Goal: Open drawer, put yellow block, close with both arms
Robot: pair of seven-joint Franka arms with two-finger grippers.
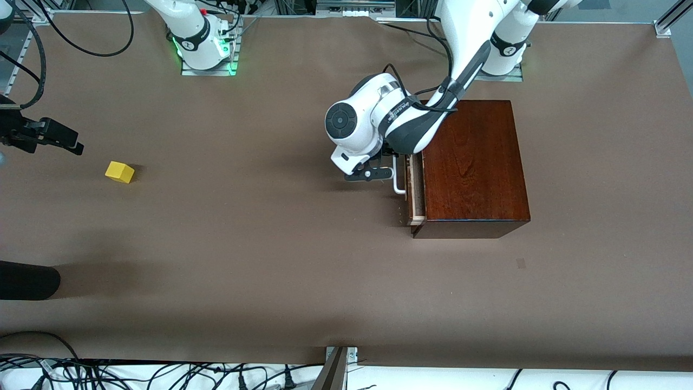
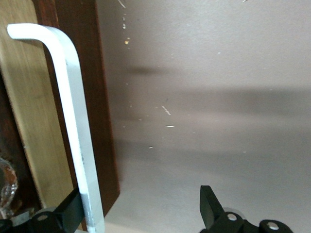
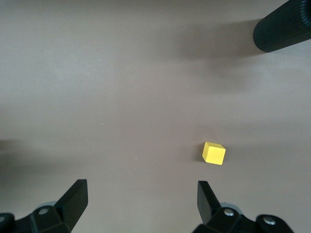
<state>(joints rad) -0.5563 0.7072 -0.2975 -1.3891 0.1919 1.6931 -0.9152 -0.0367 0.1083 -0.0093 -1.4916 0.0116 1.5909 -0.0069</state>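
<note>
A brown matte covering spreads over the whole surface [image 1: 260, 260], lit evenly from above, with soft shadows pooling toward nine o'clock in the front view. Aluminium framing [image 1: 665, 24] shows at the corner near two o'clock, and a grey metal bracket [image 1: 340, 364] juts in at six o'clock. Tangled black cables [image 1: 135, 376] lie over white sheeting along the edge from six to eight o'clock (more loop in at eleven). A small dark patch [image 1: 521, 263] marks the covering toward four o'clock.

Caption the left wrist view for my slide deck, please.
Open left claw straddling the white handle of the slightly opened drawer.
</note>
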